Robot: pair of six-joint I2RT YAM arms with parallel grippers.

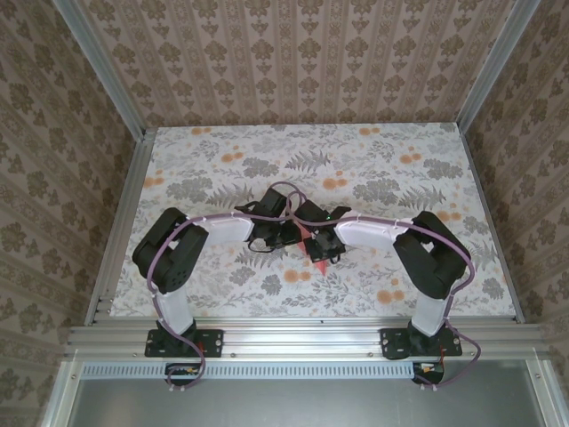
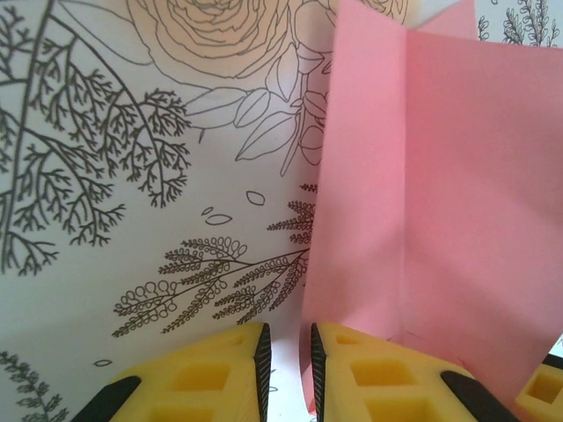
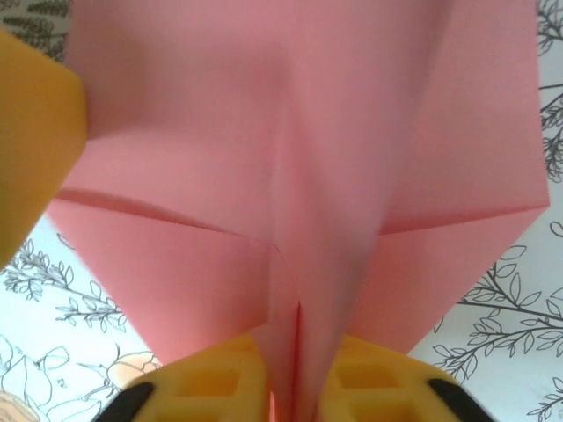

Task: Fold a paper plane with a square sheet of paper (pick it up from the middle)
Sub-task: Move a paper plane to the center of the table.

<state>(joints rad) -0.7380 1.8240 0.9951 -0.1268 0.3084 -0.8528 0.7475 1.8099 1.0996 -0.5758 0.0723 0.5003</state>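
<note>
The salmon-pink sheet of paper is partly folded, with a centre crease and slanted flaps. It is held up just over the middle of the table. My right gripper is shut on the folded centre ridge from above. My left gripper sits at the sheet's left edge. Its jaws stand a narrow gap apart, the paper's edge lies against the right pad, and bare table shows in the gap. In the top view both grippers, left and right, meet over a pink tip of the paper.
The table carries a grey leaf and orange flower print. Patterned walls and aluminium rails close it in on three sides. One yellow finger of the left gripper stands close on the left in the right wrist view.
</note>
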